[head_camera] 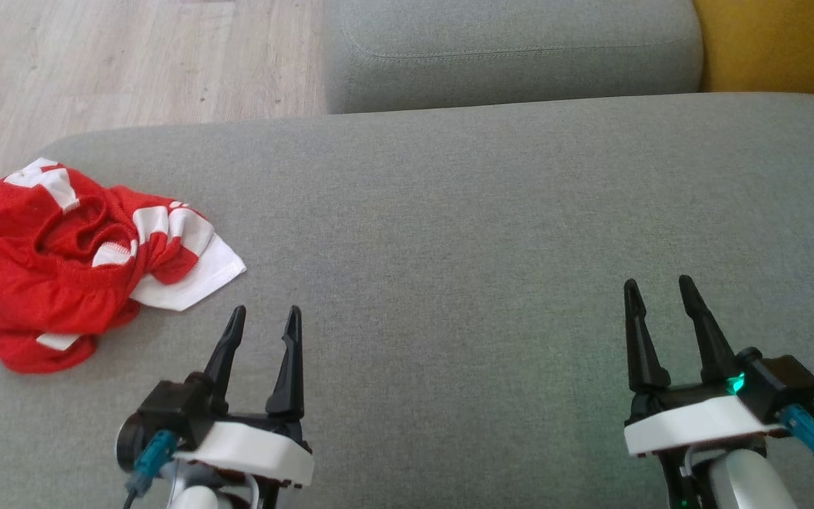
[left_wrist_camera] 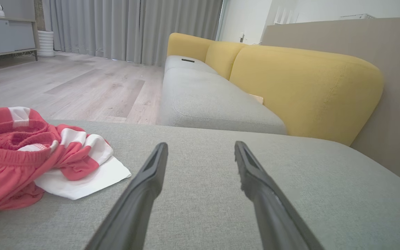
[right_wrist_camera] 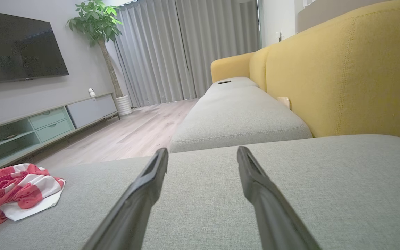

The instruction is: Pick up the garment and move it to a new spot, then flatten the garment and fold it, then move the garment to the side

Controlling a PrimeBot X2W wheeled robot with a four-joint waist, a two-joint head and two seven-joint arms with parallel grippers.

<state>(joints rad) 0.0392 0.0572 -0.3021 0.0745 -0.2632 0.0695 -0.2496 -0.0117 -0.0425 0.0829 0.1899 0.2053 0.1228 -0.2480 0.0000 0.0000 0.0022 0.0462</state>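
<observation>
A crumpled red and white garment point(head_camera: 75, 261) lies in a heap at the left edge of the grey sofa cushion point(head_camera: 485, 226). It shows at the left of the left wrist view, garment point(left_wrist_camera: 30, 156), and at the lower left of the right wrist view, garment point(right_wrist_camera: 16, 191). My left gripper point(head_camera: 267, 314) hovers open just right of and nearer than the heap, with nothing between its fingers. Far to the right my right gripper point(head_camera: 658, 286) is open and empty over bare cushion.
A second grey seat cushion point(head_camera: 513, 49) lies beyond, with yellow backrests point(left_wrist_camera: 304, 86) along the right. Wooden floor point(head_camera: 117, 63) drops off past the cushion's far left edge. A TV stand point(right_wrist_camera: 47, 121) and a potted plant point(right_wrist_camera: 99, 24) stand across the room.
</observation>
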